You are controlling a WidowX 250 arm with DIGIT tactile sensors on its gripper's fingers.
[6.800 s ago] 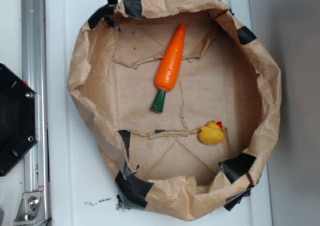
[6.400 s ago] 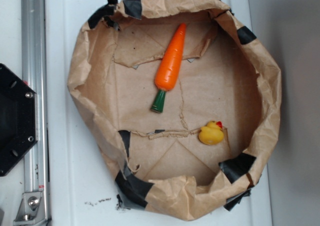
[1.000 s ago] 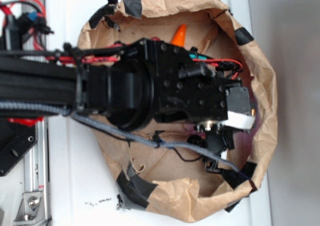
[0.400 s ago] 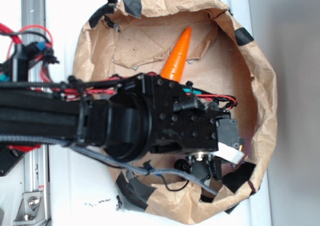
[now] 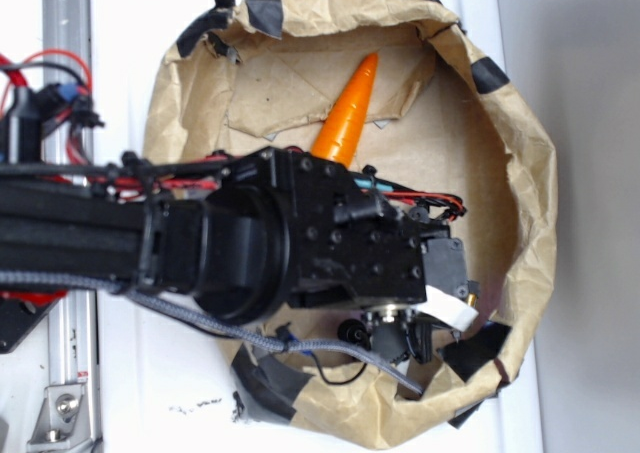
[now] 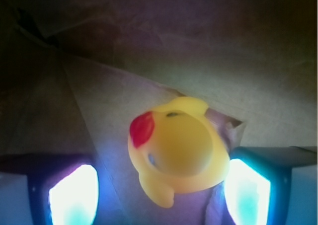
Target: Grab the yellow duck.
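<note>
The yellow duck (image 6: pixel 176 153), glossy with a red beak, lies on brown paper and fills the middle of the wrist view. My gripper (image 6: pixel 161 195) is open and straddles it. The right pad (image 6: pixel 248 190) sits right beside the duck's body, while the left pad (image 6: pixel 74 195) stands well apart from it. In the exterior view the arm and wrist cover the duck. The gripper (image 5: pixel 400 335) is low in the bottom right part of the paper bowl (image 5: pixel 525 173).
An orange carrot (image 5: pixel 350 123) lies in the upper half of the bowl, its lower end under the arm. The crumpled paper walls with black tape (image 5: pixel 478 348) rise close to the gripper. A metal rail (image 5: pixel 65 33) runs along the left.
The arm has shifted toward the bottom of the exterior view, uncovering more of the carrot. The gripper now sits lower in the bowl, nearer the taped rim.
</note>
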